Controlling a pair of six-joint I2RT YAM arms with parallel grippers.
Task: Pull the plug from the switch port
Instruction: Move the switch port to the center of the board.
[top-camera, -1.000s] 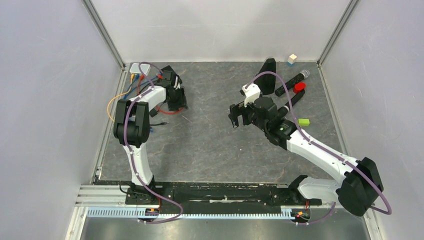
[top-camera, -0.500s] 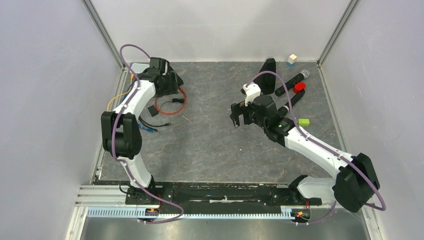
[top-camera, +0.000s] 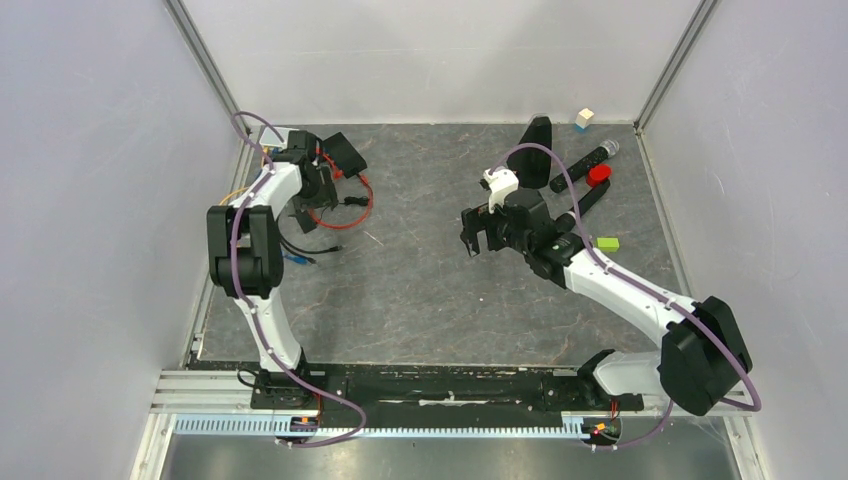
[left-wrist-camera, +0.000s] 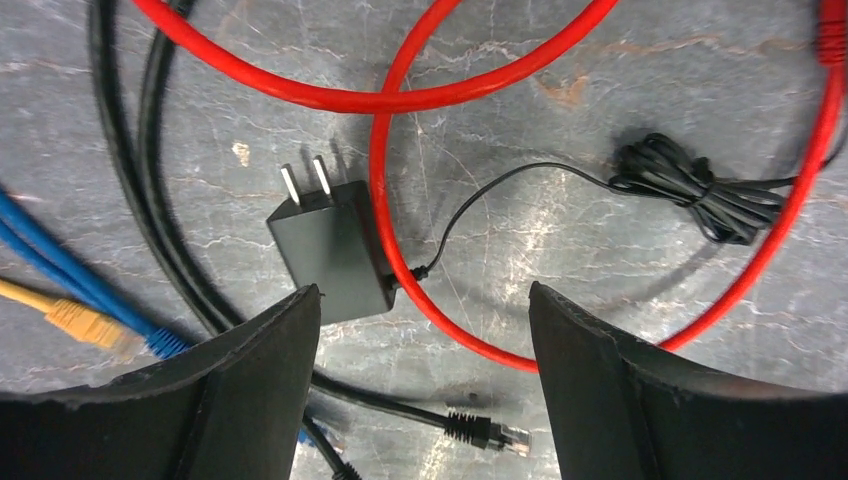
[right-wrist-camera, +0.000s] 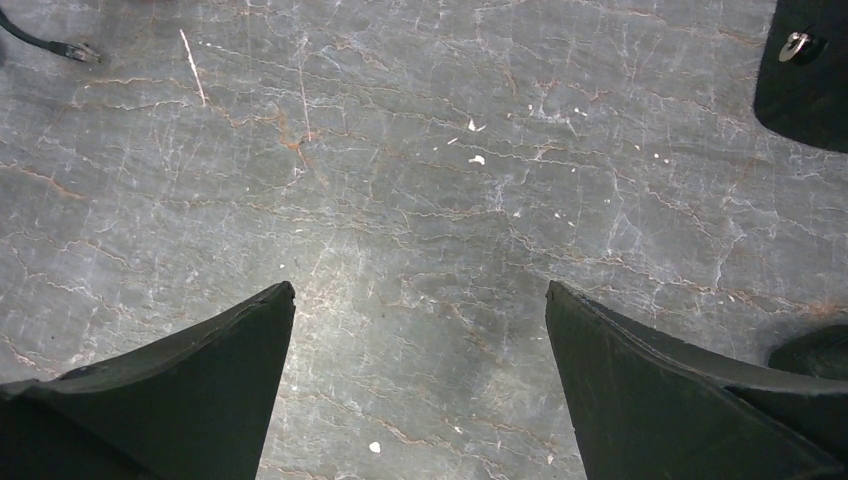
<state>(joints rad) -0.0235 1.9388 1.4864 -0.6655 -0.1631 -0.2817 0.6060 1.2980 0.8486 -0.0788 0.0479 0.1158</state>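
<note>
Hovering over the black adapter (left-wrist-camera: 330, 255), left gripper (left-wrist-camera: 420, 295) agape and empty (right gripper (right-wrist-camera: 417, 290) likewise).

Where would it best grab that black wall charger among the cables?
Grip the wall charger by its body, probably from above, squeezing the long sides: it lies flat, prongs at one end, cord at the other; a red cable hugs one side.

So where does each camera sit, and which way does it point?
Top: high behind the arms, looking down on the grey stone table; both arms show.
Left wrist: down through the open left gripper at a black wall adapter.
Right wrist: down through the open right gripper at table.
Top and left wrist share the red cable.
</note>
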